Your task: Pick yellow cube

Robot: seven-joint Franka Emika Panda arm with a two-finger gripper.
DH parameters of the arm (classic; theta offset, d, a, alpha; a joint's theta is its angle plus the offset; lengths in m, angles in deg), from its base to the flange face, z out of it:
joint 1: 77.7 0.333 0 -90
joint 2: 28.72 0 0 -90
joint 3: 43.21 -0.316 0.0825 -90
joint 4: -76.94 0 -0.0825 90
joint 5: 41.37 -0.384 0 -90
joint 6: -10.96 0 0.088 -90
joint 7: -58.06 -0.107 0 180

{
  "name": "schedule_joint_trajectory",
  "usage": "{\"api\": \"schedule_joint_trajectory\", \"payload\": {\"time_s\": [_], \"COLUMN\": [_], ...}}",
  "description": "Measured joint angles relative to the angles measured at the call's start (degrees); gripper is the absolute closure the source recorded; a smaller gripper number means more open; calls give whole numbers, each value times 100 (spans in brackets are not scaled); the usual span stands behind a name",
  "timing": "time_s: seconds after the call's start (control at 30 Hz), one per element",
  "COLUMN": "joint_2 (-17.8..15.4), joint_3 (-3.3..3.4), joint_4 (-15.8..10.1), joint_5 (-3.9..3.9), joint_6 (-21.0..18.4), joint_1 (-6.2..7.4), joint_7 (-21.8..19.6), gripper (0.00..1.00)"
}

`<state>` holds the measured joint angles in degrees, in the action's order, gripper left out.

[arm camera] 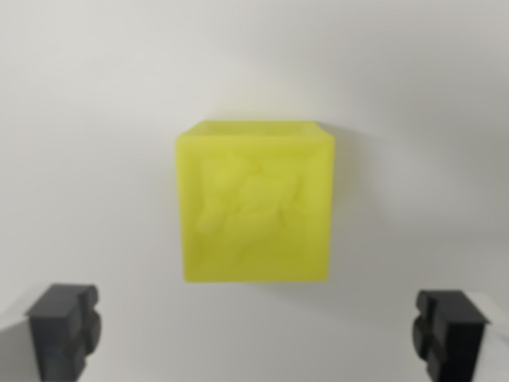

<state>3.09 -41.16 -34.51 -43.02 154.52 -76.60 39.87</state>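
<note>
A yellow cube with a raised relief on its top face rests on a white surface in the middle of the wrist view. My gripper is open, its two black fingertips showing at the bottom corners, far apart. The cube lies just beyond the fingertips, centred on the gap between them, and neither finger touches it. The picture is slightly blurred.
The plain white surface surrounds the cube on every side. A faint shadow falls to the wrist view's right of the cube.
</note>
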Motion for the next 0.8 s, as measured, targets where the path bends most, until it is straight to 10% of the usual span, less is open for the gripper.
{"api": "schedule_joint_trajectory", "payload": {"time_s": [0.8], "joint_2": [541], "joint_3": [4], "joint_4": [243], "joint_5": [-54], "joint_6": [254], "joint_1": [42], "joint_7": [396], "gripper": [0]}}
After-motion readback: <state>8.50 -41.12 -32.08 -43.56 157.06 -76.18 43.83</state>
